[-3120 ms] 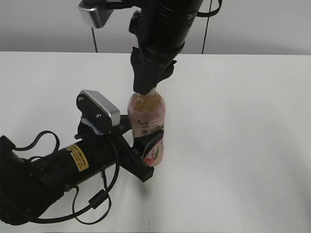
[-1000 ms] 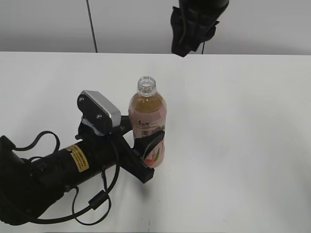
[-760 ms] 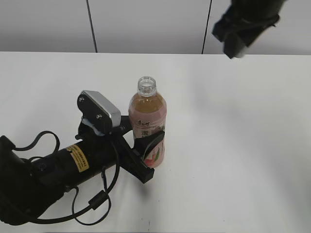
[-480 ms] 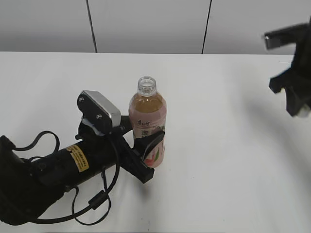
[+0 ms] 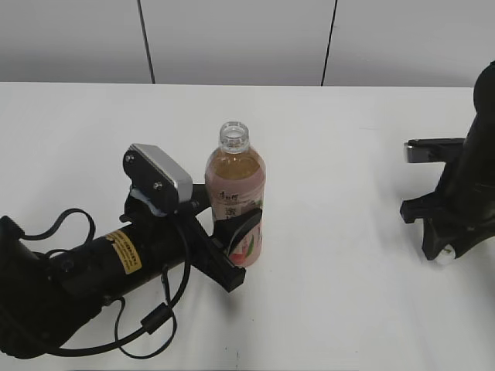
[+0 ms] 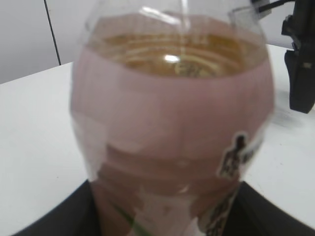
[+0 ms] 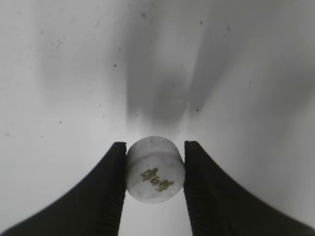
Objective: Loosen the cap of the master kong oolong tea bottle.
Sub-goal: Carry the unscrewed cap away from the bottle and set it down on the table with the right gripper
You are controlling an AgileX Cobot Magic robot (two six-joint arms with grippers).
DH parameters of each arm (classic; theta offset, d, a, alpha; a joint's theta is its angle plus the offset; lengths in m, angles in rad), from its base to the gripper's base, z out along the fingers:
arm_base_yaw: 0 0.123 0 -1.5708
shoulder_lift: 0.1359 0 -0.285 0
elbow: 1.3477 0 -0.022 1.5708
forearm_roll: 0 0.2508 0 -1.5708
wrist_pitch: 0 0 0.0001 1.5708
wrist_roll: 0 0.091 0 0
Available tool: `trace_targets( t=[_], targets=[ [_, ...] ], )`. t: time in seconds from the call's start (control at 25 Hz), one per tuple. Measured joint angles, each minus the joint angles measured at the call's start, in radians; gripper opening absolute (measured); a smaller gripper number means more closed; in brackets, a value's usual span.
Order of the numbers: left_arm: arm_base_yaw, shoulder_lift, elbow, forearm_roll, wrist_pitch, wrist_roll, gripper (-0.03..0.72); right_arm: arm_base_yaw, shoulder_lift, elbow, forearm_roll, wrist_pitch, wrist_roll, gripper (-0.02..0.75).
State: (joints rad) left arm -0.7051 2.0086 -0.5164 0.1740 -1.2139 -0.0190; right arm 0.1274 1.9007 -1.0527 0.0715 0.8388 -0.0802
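The master kong oolong tea bottle [image 5: 235,202] stands upright mid-table with its neck open and no cap on it. My left gripper [image 5: 236,247] is shut on its lower body; the left wrist view is filled by the pink label [image 6: 172,123]. My right gripper [image 5: 442,253] is low over the table at the right edge. In the right wrist view it [image 7: 154,167] is shut on the white cap [image 7: 154,168], which has a small mark on top and hangs just above the white tabletop. In the exterior view only a sliver of the cap [image 5: 445,256] shows.
The white table [image 5: 340,154] runs back to a grey panelled wall. The left arm with its camera block [image 5: 158,176] and cables lies across the front left. The right arm [image 6: 301,59] shows in the left wrist view, at the right.
The right gripper was over the bottle's neck, then lifted off with the cap, swung right and came down to the table at the far right. The bottle and left gripper stayed still.
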Motion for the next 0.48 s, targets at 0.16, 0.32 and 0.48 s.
trace_targets(
  t=[0.16,0.32,0.48],
  targets=[
    [0.0,0.0,0.0,0.0,0.0,0.0,0.369,0.0,0.045,0.001,0.011,-0.018,0.001,0.273],
    [0.0,0.0,0.0,0.0,0.0,0.0,0.369,0.0,0.063,0.001,0.021,-0.027,0.008,0.308],
    [0.0,0.0,0.0,0.0,0.0,0.0,0.369,0.0,0.063,0.001,0.026,-0.029,0.008,0.425]
  ],
)
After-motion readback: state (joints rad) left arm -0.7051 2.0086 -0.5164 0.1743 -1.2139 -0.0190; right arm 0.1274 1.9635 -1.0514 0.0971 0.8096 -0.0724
